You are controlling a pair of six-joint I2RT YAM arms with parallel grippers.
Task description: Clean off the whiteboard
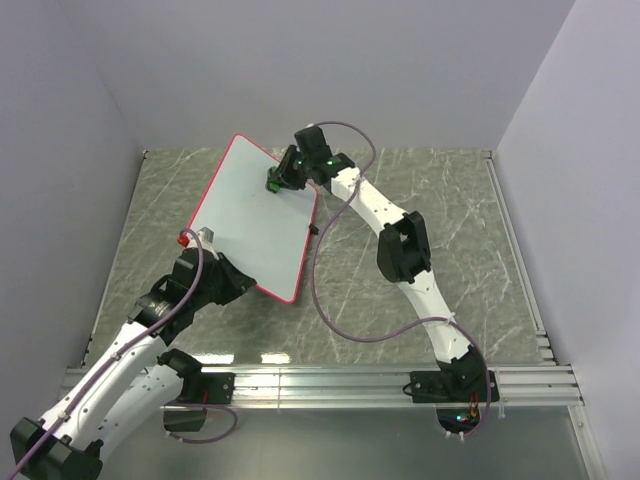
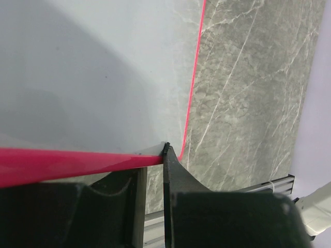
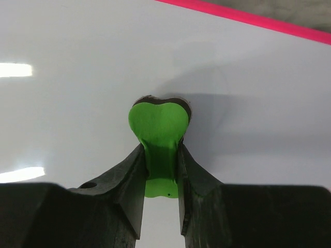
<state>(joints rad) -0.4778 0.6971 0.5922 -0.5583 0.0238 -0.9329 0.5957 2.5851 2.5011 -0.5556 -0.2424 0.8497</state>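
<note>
The whiteboard (image 1: 250, 215) is white with a thin red-pink rim and lies tilted over the left-middle of the table; its face looks clean. My left gripper (image 1: 237, 282) is shut on its near edge. In the left wrist view the red rim (image 2: 77, 163) runs between my fingers, with my left gripper (image 2: 153, 160) clamped on it and the board face (image 2: 93, 77) above. My right gripper (image 1: 276, 186) is shut on a green eraser (image 1: 272, 184) and presses it on the board's far part. In the right wrist view the eraser (image 3: 158, 129) touches the whiteboard (image 3: 77, 103) between the fingers of my right gripper (image 3: 160, 150).
A small red thing (image 1: 183, 238) sits by my left wrist at the board's left edge. A small dark object (image 1: 314, 230) lies at the board's right edge. Grey marble tabletop (image 1: 450, 230) extends right. A metal rail (image 1: 350, 382) runs along the near edge; walls enclose the other sides.
</note>
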